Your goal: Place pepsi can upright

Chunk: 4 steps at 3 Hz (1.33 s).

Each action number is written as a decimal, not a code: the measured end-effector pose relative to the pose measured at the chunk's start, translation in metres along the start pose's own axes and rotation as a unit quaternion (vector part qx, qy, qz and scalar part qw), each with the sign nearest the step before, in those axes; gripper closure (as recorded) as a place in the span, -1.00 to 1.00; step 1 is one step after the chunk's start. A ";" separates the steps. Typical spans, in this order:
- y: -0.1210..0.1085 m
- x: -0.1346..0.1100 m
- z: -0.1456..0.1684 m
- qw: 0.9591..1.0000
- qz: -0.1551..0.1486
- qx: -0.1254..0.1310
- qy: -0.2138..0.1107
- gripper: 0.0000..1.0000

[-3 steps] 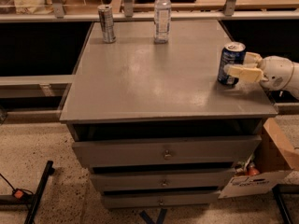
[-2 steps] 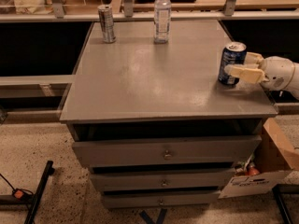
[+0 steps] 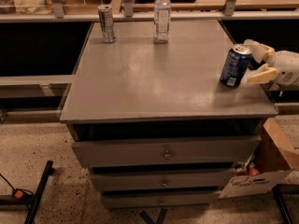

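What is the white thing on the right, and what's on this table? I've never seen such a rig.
One camera looks down on a grey table with drawers. The white thing at the right is a robot arm's two-finger gripper, fingers spread open beside a blue pepsi can that stands near the right edge, leaning slightly. Whether the fingers touch it is unclear. At the far edge stand a slim silver can and a clear water bottle.

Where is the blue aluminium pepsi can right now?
The blue pepsi can sits near the grey table's right edge in the camera view, beside the white gripper.
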State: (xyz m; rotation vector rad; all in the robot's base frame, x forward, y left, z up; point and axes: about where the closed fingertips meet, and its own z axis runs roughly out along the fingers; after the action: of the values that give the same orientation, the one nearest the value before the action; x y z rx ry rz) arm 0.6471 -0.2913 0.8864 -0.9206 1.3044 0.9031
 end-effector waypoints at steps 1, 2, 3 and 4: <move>-0.009 -0.015 -0.018 0.999 -0.020 0.000 0.032 -1.00; -0.005 -0.032 -0.038 0.995 -0.040 -0.011 0.095 -1.00; 0.002 -0.057 -0.062 0.986 -0.065 0.005 0.154 -1.00; -0.005 -0.060 -0.061 0.986 -0.069 0.017 0.153 -1.00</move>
State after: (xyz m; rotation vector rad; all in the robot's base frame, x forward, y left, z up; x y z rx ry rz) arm 0.6259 -0.3510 0.9436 -1.1396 1.4914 0.6466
